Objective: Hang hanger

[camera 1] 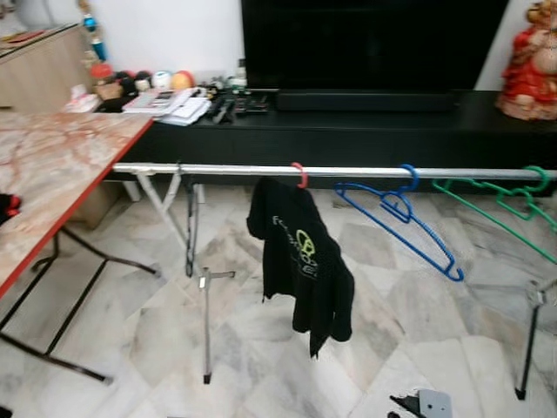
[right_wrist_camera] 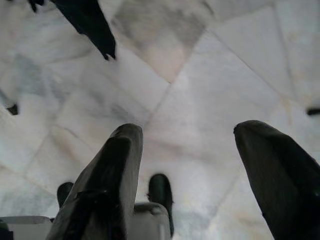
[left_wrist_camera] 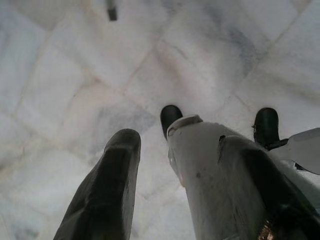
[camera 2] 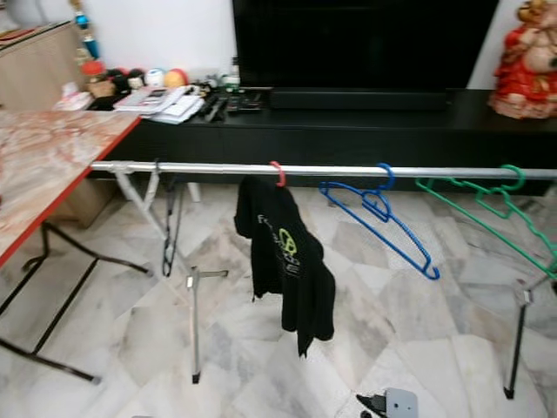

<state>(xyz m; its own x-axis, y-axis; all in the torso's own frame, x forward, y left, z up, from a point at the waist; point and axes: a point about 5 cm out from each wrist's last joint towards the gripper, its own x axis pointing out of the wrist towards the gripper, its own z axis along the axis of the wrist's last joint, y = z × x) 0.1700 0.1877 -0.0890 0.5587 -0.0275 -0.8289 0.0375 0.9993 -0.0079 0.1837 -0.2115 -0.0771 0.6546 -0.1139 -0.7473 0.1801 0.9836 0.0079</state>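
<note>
Overhead, thin plastic hangers (camera 1: 400, 218), steel rail (camera 1: 348, 171).

Black shirt (camera 1: 303, 261), blue hanger (camera 1: 402, 219), green hanger (camera 1: 505, 205), red hook (camera 1: 300, 174)

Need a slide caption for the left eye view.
Metal rail holding a black t-shirt on a red hanger, plus empty blue hanger and green hanger, over marble floor.

A rail (camera 1: 348, 171) runs across, before a low cabinet (camera 1: 365, 131). Hung along it, left to right: a hanger (camera 1: 190, 226), a shirt (camera 1: 305, 261), and two more hangers (camera 1: 400, 218) (camera 1: 505, 205). A table (camera 1: 52, 174) stands at the rail's left end.
</note>
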